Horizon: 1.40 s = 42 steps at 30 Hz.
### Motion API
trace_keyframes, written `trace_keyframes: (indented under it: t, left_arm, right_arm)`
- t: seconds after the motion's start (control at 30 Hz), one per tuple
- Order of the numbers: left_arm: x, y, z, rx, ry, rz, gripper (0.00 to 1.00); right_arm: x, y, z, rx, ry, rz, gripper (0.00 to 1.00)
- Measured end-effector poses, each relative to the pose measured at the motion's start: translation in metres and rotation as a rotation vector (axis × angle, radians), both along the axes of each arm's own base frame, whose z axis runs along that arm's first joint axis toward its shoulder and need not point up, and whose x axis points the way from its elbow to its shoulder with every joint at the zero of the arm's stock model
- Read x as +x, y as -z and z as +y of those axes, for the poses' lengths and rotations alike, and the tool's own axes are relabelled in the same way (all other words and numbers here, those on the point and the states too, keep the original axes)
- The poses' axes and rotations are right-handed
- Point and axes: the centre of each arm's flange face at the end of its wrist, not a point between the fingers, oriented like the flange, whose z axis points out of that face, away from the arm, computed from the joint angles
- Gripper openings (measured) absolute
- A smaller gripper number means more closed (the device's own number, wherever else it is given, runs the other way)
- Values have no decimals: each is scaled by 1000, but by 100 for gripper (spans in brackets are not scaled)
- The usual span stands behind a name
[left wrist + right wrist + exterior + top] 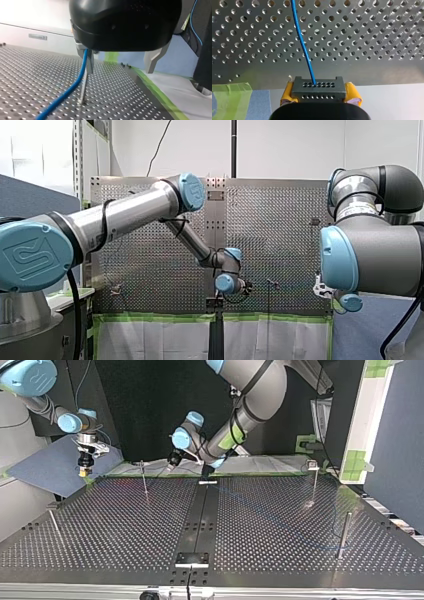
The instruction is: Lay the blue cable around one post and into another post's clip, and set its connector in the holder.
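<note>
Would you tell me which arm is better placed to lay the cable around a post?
Probably left: the left end effector, open, is at the cable beside a post; the right end effector is shut on the connector.

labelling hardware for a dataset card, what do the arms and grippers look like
Both arms are silver-grey tubes with light blue joint caps; my left arm has a black cable looped along it and a logo embossed on its blue cap. My right arm looks darker grey. The left gripper is a rounded black housing with metal fingers; the right gripper has yellow pads.
</note>
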Motion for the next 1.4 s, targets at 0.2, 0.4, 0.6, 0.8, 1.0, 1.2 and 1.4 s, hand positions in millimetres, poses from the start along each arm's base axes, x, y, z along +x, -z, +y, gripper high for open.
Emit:
trace_keyframes:
  t: [0.2,0.4,0.6,0.8,1.0,1.2,1.4]
  left_arm:
    - [-12,-15,3,1,-2,1,100]
    - [-17,-21,0,-1,-10,-3,100]
    - [-19,-27,-8,-41,-2,-11,100]
    - [-28,-31,-23,-98,43,-2,100]
    - [-49,-31,-41,-133,113,29,100]
    - [-67,-36,-60,-163,169,52,100]
    - [-77,-41,-73,-196,162,60,100]
  right_arm:
    - [1,1,1,8,-2,-1,26]
    - [2,1,1,12,-2,-1,26]
    - [2,2,2,14,-3,0,26]
    - [4,1,2,13,-4,0,26]
    - [5,1,2,13,-6,0,26]
    - [5,1,2,13,-7,0,26]
    - [6,1,2,14,-9,0,26]
